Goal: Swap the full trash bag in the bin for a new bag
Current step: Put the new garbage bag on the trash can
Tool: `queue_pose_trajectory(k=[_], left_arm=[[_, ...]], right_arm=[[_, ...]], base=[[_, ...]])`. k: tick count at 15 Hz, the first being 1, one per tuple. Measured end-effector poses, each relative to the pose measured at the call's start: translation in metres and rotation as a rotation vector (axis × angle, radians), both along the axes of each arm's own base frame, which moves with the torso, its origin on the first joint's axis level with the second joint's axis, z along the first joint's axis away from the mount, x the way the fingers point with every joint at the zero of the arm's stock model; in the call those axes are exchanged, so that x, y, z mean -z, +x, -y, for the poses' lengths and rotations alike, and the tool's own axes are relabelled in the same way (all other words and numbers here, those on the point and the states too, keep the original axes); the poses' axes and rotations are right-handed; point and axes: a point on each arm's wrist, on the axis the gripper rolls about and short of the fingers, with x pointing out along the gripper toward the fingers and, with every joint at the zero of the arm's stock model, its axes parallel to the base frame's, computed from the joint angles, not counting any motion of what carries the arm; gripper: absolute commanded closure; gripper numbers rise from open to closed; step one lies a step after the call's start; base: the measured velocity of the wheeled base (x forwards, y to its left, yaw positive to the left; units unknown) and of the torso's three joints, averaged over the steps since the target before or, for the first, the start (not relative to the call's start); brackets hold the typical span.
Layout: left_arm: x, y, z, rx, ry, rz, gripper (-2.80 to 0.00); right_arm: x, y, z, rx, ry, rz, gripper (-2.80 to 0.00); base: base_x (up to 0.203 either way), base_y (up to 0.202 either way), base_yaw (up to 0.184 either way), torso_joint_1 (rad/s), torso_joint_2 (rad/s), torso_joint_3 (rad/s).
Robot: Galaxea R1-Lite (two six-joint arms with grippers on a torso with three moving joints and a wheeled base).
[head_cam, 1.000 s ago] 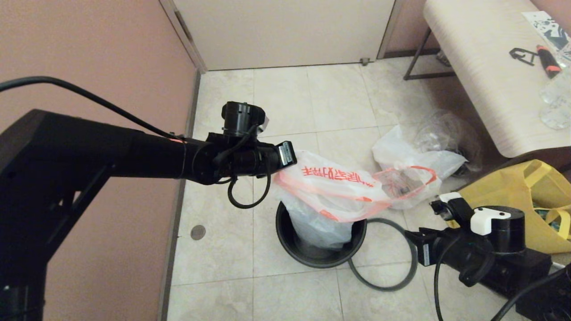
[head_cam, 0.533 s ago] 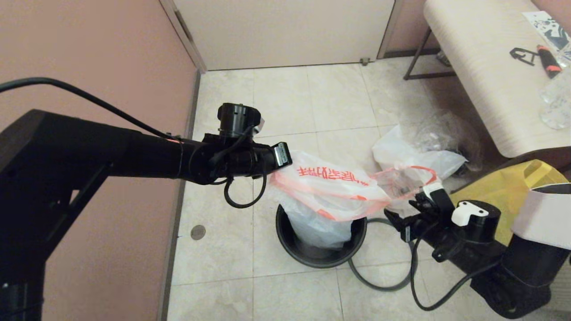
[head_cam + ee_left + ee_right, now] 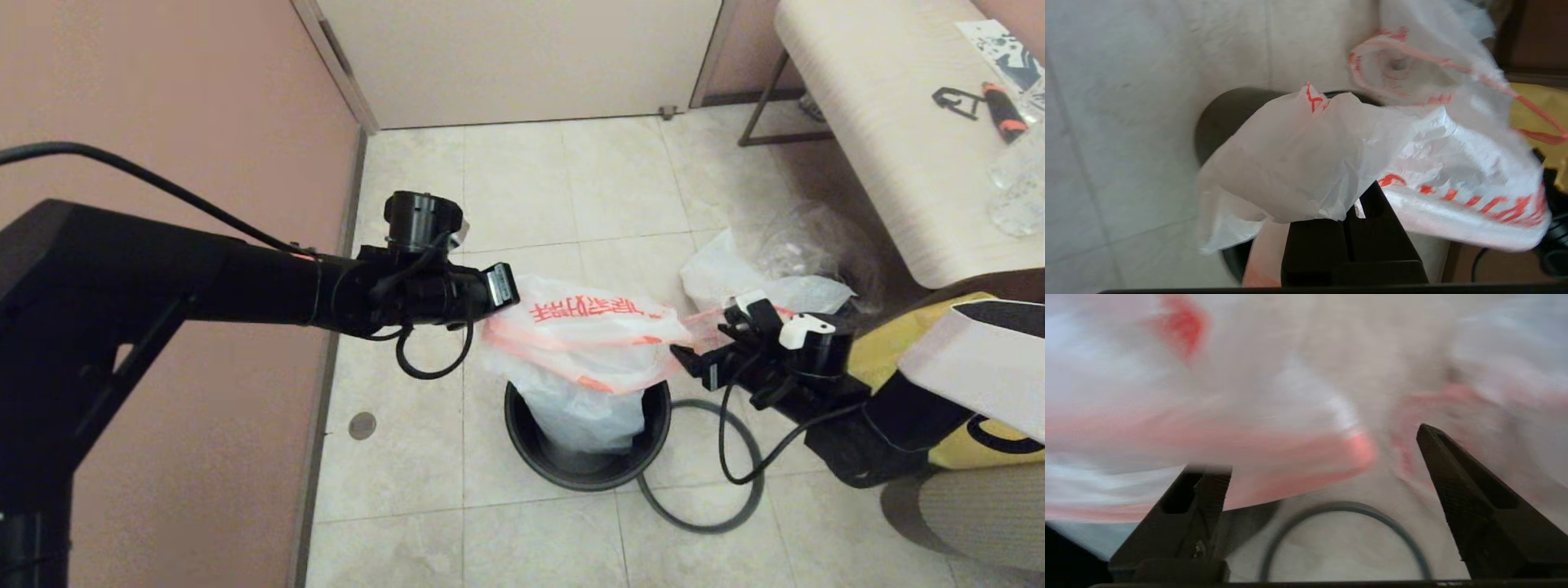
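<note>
New bag (image 3: 584, 343) — thin, limp film, very light and likely slippery — hangs over the bin (image 3: 586, 445), its lower part drooping inside. Left gripper (image 3: 1359, 204) has its fingers clamped on one edge of the mouth. Right gripper (image 3: 1327, 490) sits at the opposite pink-orange edge, fingers spread wide, holding nothing. That banded rim looks the best place to pinch — bunched, not flat.

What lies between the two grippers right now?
In the head view, the new bag spans above the bin: the left gripper pinches one side, the open right gripper reaches its other edge.
</note>
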Motion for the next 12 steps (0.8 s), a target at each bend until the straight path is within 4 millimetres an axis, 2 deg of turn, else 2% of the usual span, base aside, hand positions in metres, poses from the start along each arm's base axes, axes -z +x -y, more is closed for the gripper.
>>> queue_pose_trajectory(k=[1,2,5,8,12], left_arm=[[0.0,0.0,-0.002,-0.003,0.004,-0.006,0.0],[0.0,0.0,-0.002,-0.003,0.004,-0.005,0.0],[-0.001,0.001,-0.004,-0.006,0.003,-0.005,0.0],[0.0,0.002,-0.006,-0.009,0.001,-0.007,0.0],[0.0,0.005,-0.015,-0.036,-0.001,-0.011,0.0]], right_arm=[[-0.003,0.005,-0.008,-0.029,0.0,-0.01,-2.8],[-0.006,0.009,-0.016,-0.055,0.001,-0.012,0.0],[-0.008,0.01,-0.034,-0.106,-0.01,-0.068,0.0],[-0.016,0.009,-0.038,-0.117,-0.008,-0.102,0.0],[-0.041,-0.013,-0.041,-0.164,0.102,-0.249,0.0]], base=[[0.0,0.0,0.0,0.0,0.0,0.0],[0.0,0.0,0.0,0.0,0.0,0.0],[0.0,0.0,0.0,0.0,0.0,0.0],[0.0,0.0,0.0,0.0,0.0,0.0],[0.0,0.0,0.0,0.0,0.0,0.0]])
